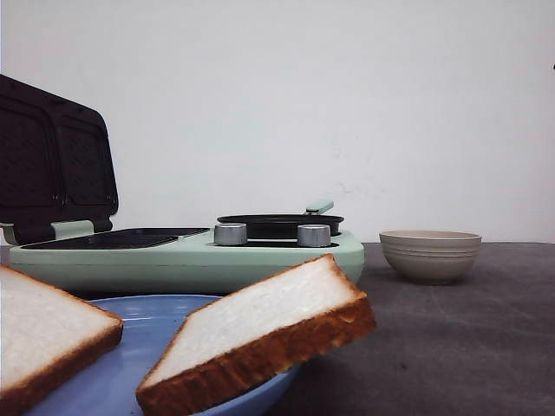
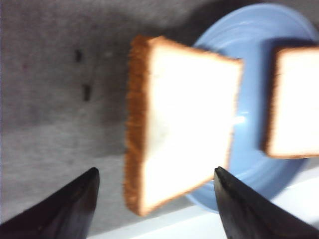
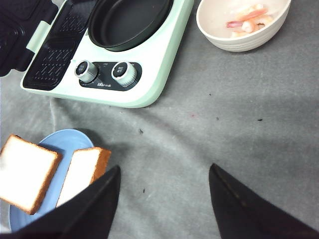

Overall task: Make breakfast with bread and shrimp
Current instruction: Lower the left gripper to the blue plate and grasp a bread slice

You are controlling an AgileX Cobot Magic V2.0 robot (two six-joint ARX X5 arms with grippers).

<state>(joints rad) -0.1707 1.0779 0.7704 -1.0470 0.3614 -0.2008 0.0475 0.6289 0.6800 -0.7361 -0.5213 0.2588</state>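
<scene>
Two bread slices on blue plate [image 1: 165,325], nearest the robot on grey table [image 1: 451,338]. Right slice [image 1: 260,338] tilts, propped on plate rim, one corner overhanging the table; left slice [image 1: 48,342] lies beside it, apart. Mint-green breakfast maker [image 1: 186,251] just behind plate, lid [image 1: 52,160] up, round pan [image 3: 127,20] seated, two knobs facing plate. Beige bowl [image 3: 244,25] of shrimp [image 3: 246,17] right of maker, near it. Bare cloth right of plate and before bowl. Left gripper [image 2: 155,204] spread wide above the left slice, touching nothing. Right gripper [image 3: 164,199] likewise spread, over bare cloth.
</scene>
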